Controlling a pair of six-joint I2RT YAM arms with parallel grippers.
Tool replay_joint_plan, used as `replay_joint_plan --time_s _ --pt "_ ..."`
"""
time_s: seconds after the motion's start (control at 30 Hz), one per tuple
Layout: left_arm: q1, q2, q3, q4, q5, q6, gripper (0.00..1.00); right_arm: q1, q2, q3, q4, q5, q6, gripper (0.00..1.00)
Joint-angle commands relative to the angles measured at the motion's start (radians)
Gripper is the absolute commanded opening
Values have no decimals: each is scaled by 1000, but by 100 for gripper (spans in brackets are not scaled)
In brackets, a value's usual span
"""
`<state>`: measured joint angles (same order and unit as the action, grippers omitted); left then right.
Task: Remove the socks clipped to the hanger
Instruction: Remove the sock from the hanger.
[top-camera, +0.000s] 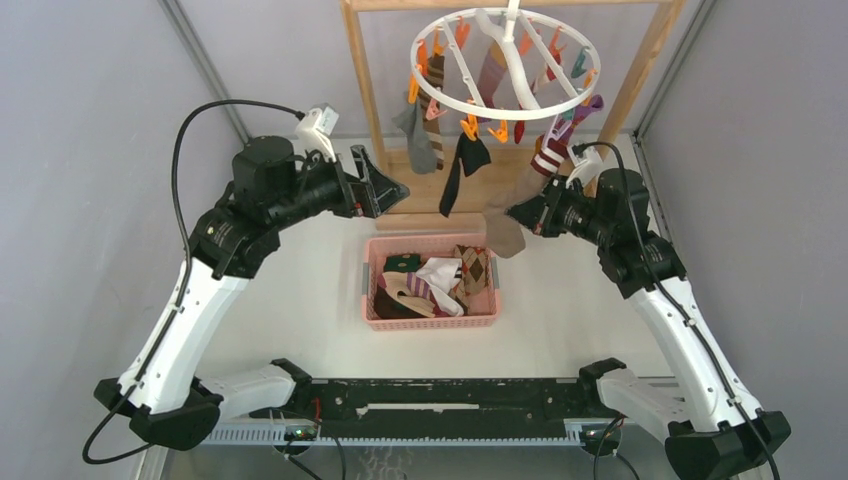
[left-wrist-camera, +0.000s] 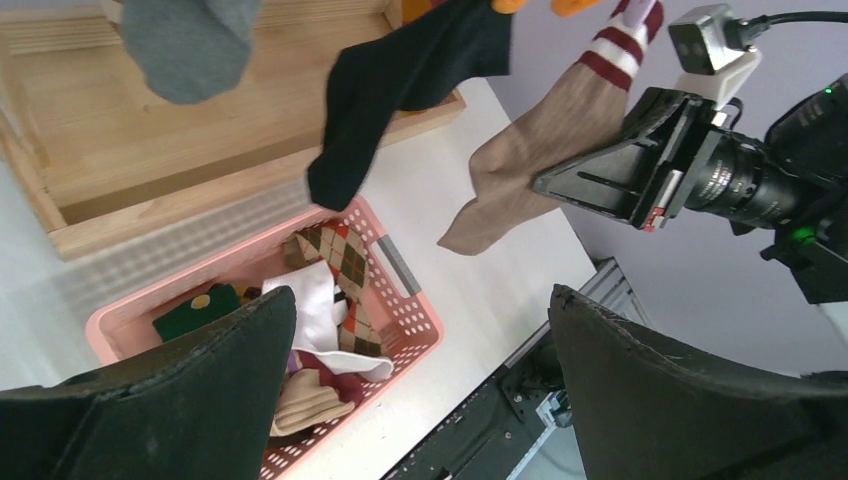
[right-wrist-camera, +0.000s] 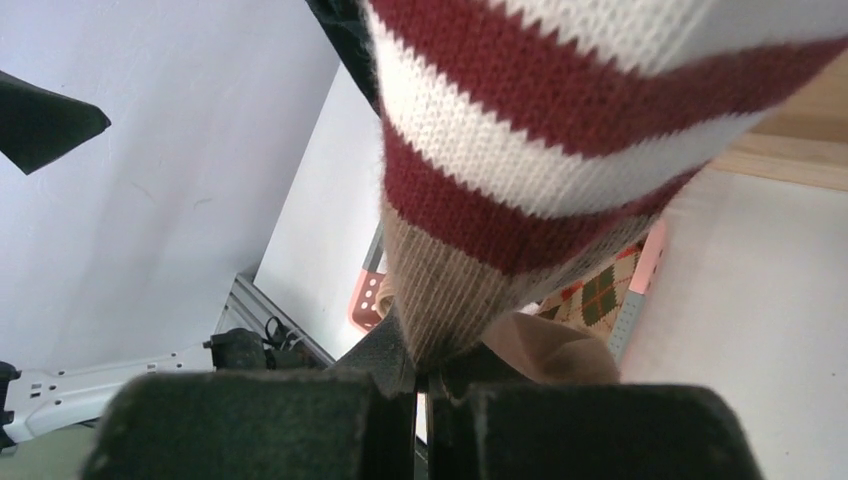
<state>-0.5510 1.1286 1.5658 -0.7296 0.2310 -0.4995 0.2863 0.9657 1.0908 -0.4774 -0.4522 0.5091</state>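
My right claw (right-wrist-camera: 420, 385): clamped on striped sock (right-wrist-camera: 480, 150).
My left claw (top-camera: 388, 186): spread wide, empty.
Edges: pink basket (top-camera: 430, 322) below; wooden frame (top-camera: 365, 90) behind.

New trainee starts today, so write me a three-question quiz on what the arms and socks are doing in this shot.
1. True or false: the left gripper holds a sock.
2. Which sock is the right gripper shut on? A) black B) grey C) tan sock with a red-and-white striped cuff
3. Fill in: the loose socks lie in the pink ____.
Key: 1 false, its jaws stand open and empty. 2 C. 3 basket.
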Motion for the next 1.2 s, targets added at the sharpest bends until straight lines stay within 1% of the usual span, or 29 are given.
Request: replay_joint_plan --time_s 0.0,0.2,0.4,0.5,0.67,0.8,0.9,1.17 --pt "-12 9 50 50 94 -18 100 38 -13 7 33 17 39 0" --pt "-45 15 3 114 176 -34 100 60 14 7 98 -15 90 0" --pt "-61 25 -78 225 262 -71 100 78 47 7 194 -108 135 0" --pt "-62 32 -120 266 275 -81 100 84 60 9 240 -141 159 0" --pt "-66 69 -61 246 263 -52 100 104 82 41 190 -114 117 0" --pt "-83 131 7 210 260 -31 100 108 91 42 220 -112 136 0" --pt "-104 156 12 214 265 -20 100 107 103 47 243 -122 157 0" --pt "-113 126 -154 352 302 -40 100 105 129 46 364 -218 251 0"
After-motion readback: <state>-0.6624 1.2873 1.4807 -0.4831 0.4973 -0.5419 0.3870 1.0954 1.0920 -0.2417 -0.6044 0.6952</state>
